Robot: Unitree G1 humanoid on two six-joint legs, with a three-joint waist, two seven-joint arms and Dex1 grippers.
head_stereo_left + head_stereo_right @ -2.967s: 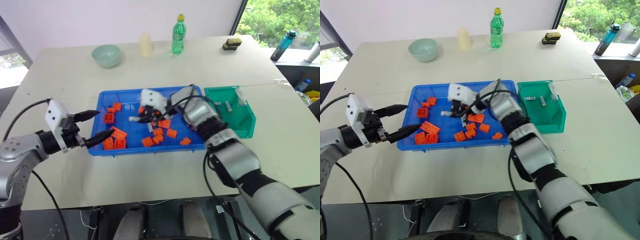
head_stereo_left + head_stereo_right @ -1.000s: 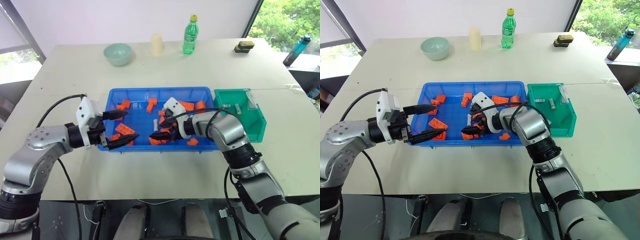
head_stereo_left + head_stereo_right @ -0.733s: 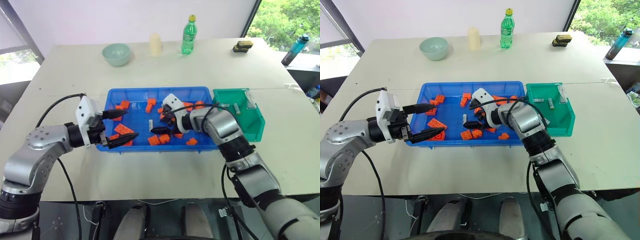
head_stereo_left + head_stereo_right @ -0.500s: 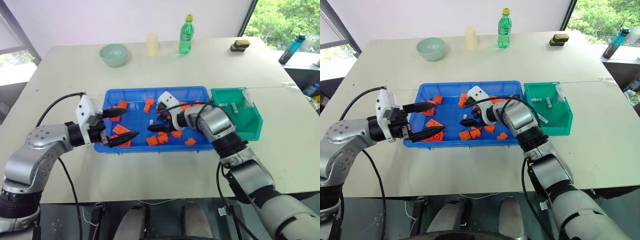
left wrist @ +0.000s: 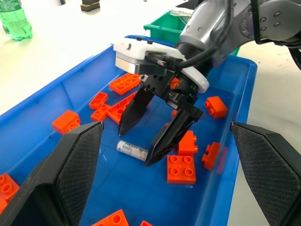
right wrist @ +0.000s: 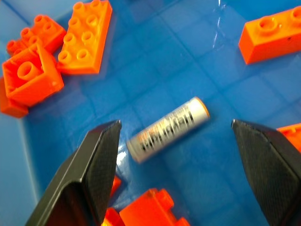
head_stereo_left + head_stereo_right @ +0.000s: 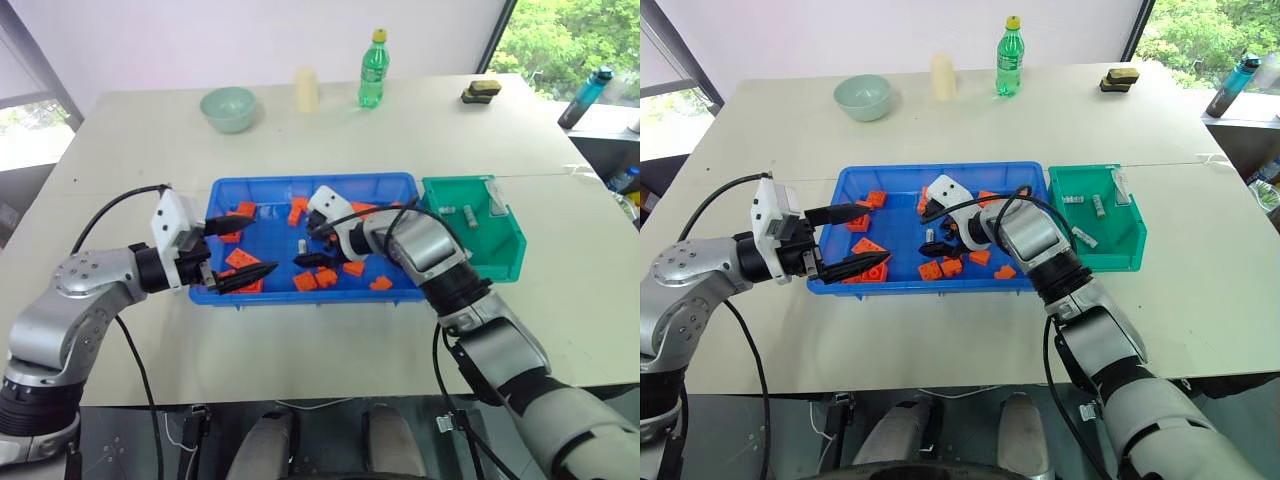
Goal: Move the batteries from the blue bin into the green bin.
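Jaws of the right gripper stand wide, straddling one battery lying flat on the blue bin floor among orange bricks. Left gripper, jaws wide, hovers at that bin's left rim. Green bin abuts its right side.

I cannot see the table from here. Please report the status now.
Right gripper open, over a battery in the blue bin. Left gripper open, empty, at the bin's edge. Orange bricks near the battery, none touching it.
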